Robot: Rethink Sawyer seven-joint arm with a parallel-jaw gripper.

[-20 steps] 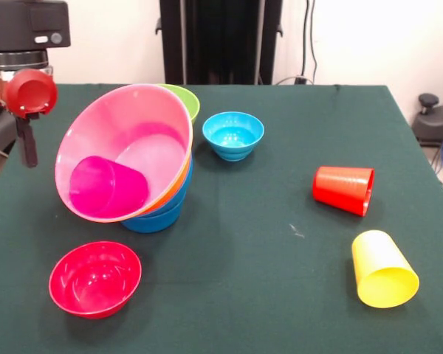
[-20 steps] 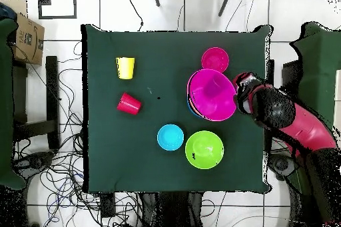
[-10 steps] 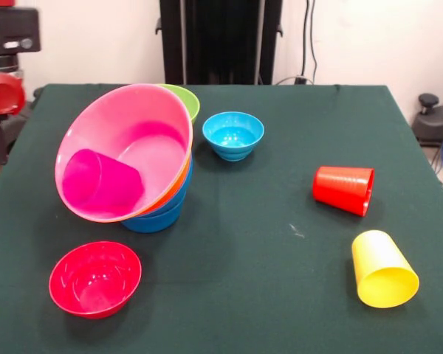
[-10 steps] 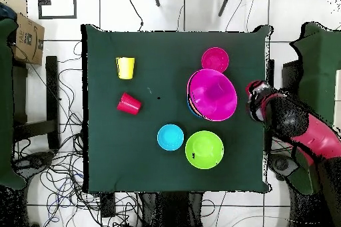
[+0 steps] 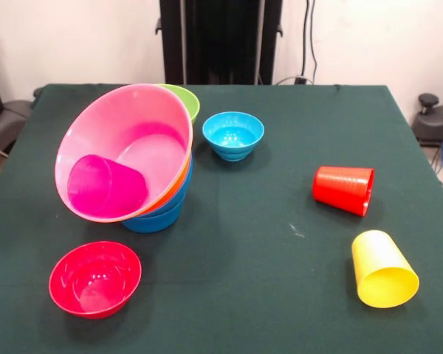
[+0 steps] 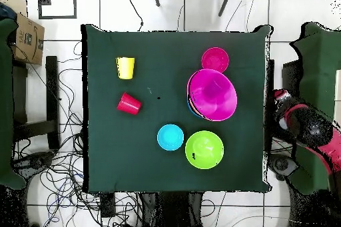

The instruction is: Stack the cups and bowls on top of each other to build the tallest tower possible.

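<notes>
The gripper (image 6: 282,96) sits off the table (image 6: 106,164), at the right edge of the overhead view beyond the cloth, on the end of the red arm (image 6: 313,131); the front view shows none of it. Whether it is spread or pressed together, I cannot tell, and nothing visible is held in it.

Closest to it, in the right half of the overhead view, stands the tower (image 5: 129,158): a blue bowl (image 5: 156,217) at the base, an orange bowl (image 5: 179,179) showing only as a rim above it, and the wide pink bowl (image 5: 144,133) on top. It tilts hard toward the lower left of the front view, likely because the big bowls overhang the narrower base. The purple cup (image 5: 107,186) lies on its side inside the pink bowl, at the low end where the tilt would roll it.

The green bowl (image 5: 184,98) peeks out behind the tower. The light-blue bowl (image 5: 233,135) stands upright at upper centre, the red bowl (image 5: 94,278) upright at lower left, both loose. The red cup (image 5: 344,189) and the yellow cup (image 5: 382,268) lie tipped over at right, well apart from the tower, so plenty is left to stack.
</notes>
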